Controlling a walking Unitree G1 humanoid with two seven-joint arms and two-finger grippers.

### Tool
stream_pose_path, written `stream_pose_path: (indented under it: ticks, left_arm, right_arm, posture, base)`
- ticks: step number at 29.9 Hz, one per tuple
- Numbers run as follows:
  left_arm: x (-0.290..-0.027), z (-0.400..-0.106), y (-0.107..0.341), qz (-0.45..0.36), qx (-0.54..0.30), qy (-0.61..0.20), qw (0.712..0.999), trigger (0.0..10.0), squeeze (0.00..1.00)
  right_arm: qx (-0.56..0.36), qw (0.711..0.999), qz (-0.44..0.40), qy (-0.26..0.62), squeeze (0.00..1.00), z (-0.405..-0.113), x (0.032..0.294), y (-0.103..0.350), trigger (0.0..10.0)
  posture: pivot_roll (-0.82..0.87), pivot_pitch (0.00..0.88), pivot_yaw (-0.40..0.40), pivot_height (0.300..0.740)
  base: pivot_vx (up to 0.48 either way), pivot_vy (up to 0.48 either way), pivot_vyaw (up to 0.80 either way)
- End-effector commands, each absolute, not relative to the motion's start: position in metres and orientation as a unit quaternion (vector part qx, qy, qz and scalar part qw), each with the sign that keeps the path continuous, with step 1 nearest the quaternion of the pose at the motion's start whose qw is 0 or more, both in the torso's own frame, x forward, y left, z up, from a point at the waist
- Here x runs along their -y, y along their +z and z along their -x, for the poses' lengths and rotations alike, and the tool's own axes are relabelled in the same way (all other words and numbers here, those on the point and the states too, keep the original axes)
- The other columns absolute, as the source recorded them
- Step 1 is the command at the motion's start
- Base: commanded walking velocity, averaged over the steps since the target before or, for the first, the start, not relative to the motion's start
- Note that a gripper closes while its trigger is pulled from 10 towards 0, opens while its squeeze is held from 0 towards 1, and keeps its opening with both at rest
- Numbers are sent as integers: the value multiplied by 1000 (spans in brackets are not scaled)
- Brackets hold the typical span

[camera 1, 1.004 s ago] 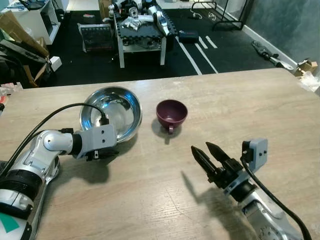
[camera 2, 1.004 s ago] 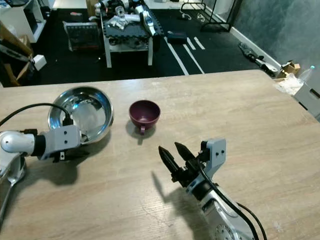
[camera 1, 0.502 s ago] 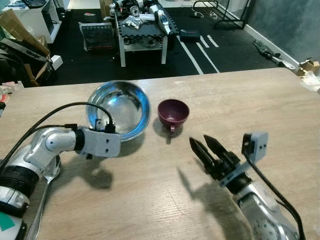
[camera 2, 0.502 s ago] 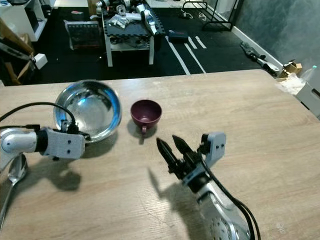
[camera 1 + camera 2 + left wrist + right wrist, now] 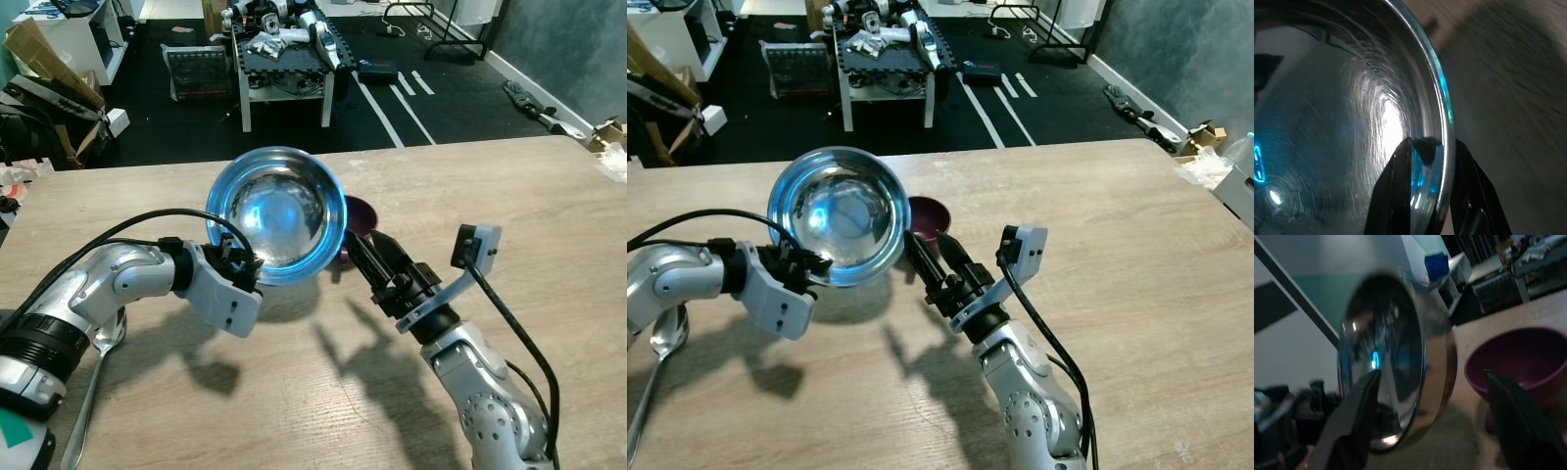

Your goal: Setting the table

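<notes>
A shiny steel bowl (image 5: pixel 276 208) hangs above the wooden table (image 5: pixel 549 215), tipped so its inside faces me. My left gripper (image 5: pixel 245 266) is shut on its lower rim; in the left wrist view the rim (image 5: pixel 1442 112) is pinched between both black fingers (image 5: pixel 1396 196). Half hidden behind the bowl's right edge, a purple cup (image 5: pixel 359 214) stands on the table. My right gripper (image 5: pixel 361 239) is open, its fingertips just before the cup and beside the bowl. The right wrist view has the bowl (image 5: pixel 1396 357) and the cup (image 5: pixel 1518 362) between its spread fingers (image 5: pixel 1352 421).
A metal spoon (image 5: pixel 93 387) lies on the table near its left edge, under my left arm. Beyond the table's far edge is a dark floor with a low white table (image 5: pixel 282 59) loaded with robot parts, and cardboard boxes (image 5: pixel 49 69) at the left.
My left gripper has lifted the bowl off the table, carried it right and tipped it toward me. My right gripper has moved forward and left, up to the cup.
</notes>
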State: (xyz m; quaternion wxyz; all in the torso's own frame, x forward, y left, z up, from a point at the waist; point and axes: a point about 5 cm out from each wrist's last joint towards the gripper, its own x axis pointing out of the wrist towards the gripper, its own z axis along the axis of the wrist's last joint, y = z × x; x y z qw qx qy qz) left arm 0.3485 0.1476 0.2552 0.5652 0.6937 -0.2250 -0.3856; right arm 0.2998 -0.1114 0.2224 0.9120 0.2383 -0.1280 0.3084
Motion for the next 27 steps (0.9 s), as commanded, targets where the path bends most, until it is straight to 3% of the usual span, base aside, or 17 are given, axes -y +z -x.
stream_pose_path:
  ticks: [1, 3, 4, 17, 18, 19, 20, 21, 27]
  left_arm:
    - [-137, -345, 261, -698, 260, -384, 546, 10000, 0]
    - [-134, -345, 262, -698, 267, -383, 543, 10000, 0]
    - [-127, -344, 262, -698, 283, -384, 534, 10000, 0]
    - [-98, -335, 261, -677, 346, -402, 510, 10000, 0]
    - [-97, -335, 262, -676, 351, -399, 511, 10000, 0]
    - [-97, -335, 262, -676, 351, -399, 511, 10000, 0]
    - [-96, -335, 262, -676, 359, -396, 508, 10000, 329]
    - [-95, -335, 262, -675, 359, -396, 508, 10000, 1000]
    - [-97, -335, 260, -667, 351, -405, 518, 10000, 1000]
  right_arm:
    - [107, 917, -234, 305, 1000, -301, 110, 215, 10000]
    - [105, 918, -232, 303, 1000, -301, 109, 215, 10000]
    - [104, 922, -228, 296, 0, -303, 110, 215, 10000]
    - [88, 946, -206, 236, 0, -317, 114, 208, 10000]
    - [88, 945, -209, 235, 0, -317, 114, 208, 3608]
    - [88, 945, -209, 235, 0, -317, 114, 208, 3608]
    - [91, 943, -217, 234, 0, -317, 116, 209, 0]
    - [93, 943, -219, 233, 0, -317, 116, 209, 0]
    - [106, 940, -225, 233, 0, -317, 118, 212, 0]
  posture:
    - [87, 132, 60, 740]
    - [86, 129, 60, 740]
    - [85, 127, 62, 740]
    - [89, 124, 65, 740]
    - [88, 125, 65, 740]
    - [88, 125, 65, 740]
    - [88, 125, 63, 740]
    - [88, 125, 63, 740]
    - [87, 125, 63, 740]
  base:
    - [0, 0, 0]
    - [0, 0, 0]
    - [0, 0, 0]
    - [0, 0, 0]
    - [0, 0, 0]
    - [0, 0, 0]
    - [0, 0, 0]
    - [0, 0, 0]
    - [0, 0, 0]
